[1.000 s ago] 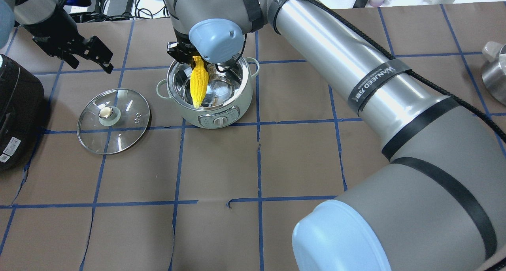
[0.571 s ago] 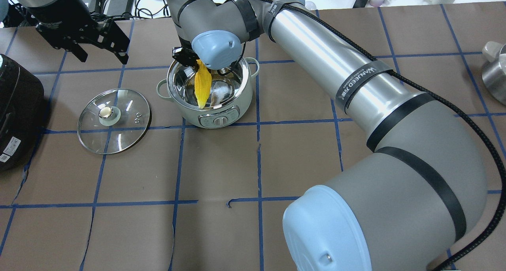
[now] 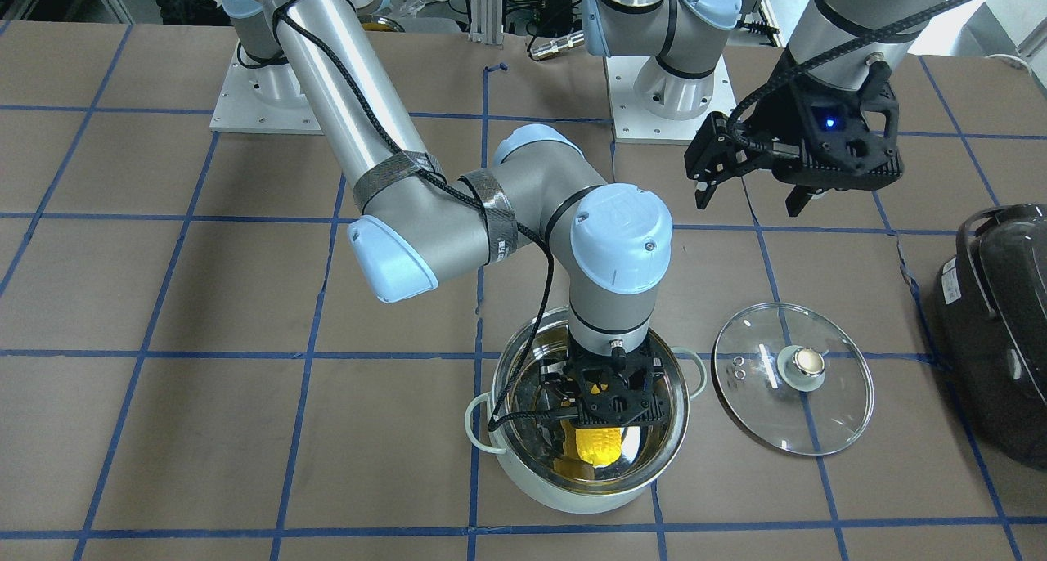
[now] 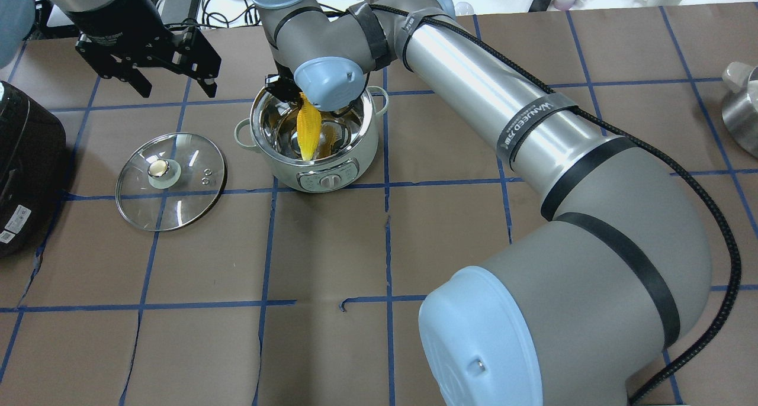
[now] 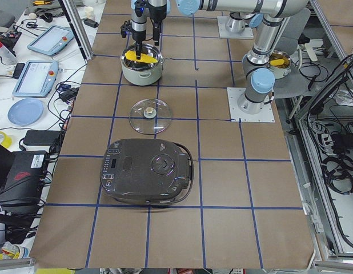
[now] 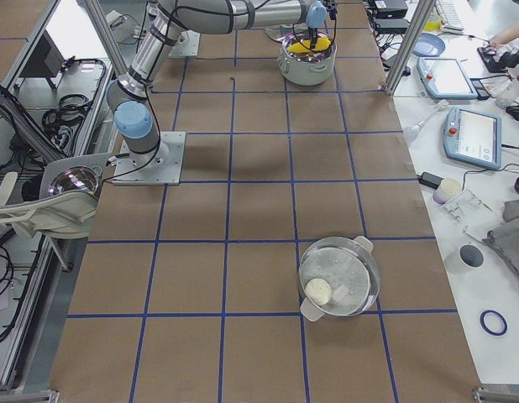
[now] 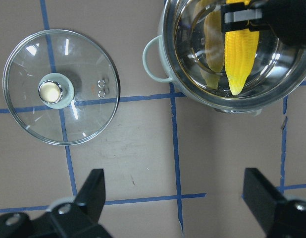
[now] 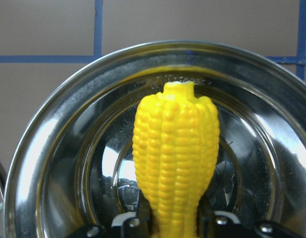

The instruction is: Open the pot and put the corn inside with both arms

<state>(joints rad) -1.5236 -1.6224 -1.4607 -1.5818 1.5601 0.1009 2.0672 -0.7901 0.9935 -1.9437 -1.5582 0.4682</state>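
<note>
Right jaws clamp corn (image 4: 308, 131) inside pot (image 4: 364, 151); left jaws wide, empty. Lid (image 4: 183, 199) lies left of pot, cooker (image 4: 29, 151) beyond.

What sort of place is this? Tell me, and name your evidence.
Most likely a robotics lab, not a kitchen: two robot arms are bolted to a table marked with a blue tape grid, and control tablets lie beside it.

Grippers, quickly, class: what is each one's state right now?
Left gripper: open, empty.
Right gripper: closed on the corn, inside the pot.
</note>
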